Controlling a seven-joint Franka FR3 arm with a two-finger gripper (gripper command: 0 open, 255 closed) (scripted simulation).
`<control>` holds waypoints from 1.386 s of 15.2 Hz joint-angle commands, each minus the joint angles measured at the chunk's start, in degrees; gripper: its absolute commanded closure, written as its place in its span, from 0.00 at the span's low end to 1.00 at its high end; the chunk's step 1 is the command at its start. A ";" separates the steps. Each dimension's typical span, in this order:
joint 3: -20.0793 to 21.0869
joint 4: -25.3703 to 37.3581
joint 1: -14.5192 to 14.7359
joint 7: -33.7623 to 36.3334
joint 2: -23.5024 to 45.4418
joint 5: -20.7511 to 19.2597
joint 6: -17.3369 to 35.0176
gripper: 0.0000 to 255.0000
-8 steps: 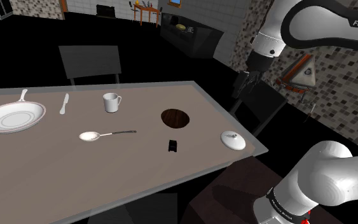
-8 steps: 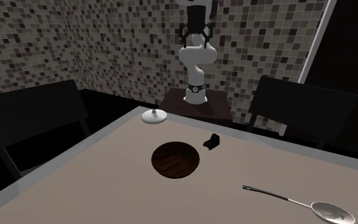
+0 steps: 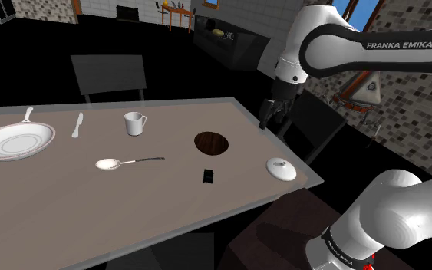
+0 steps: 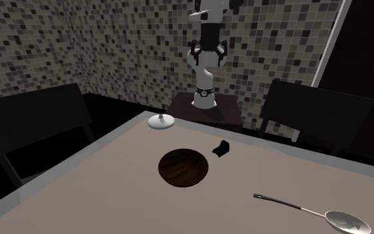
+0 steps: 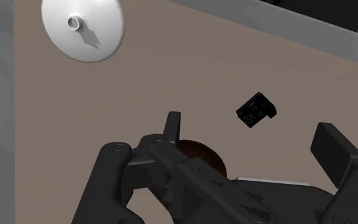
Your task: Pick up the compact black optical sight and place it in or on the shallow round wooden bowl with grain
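Hanging above the worktop [image 3: 68,180], the end effector [image 3: 272,116] is held open, with nothing clasped. The compact black sight [image 3: 208,176] is seen lying on the worktop near the dark wooden bowl [image 3: 212,143], not touching it.

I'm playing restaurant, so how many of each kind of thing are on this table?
Plate: 1
Mug: 1
Wooden bowl: 1
Lid: 1
Black sight: 1
Cutlery: 3 (spoon, knife, handle behind the plate)
Total: 8
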 commanded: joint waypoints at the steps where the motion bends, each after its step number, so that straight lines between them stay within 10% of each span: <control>1: 1.24 -0.08 0.33 1.56 4.19 0.48 3.15 0.00; 21: 6.80 16.36 3.11 15.04 49.81 -2.83 20.56 0.00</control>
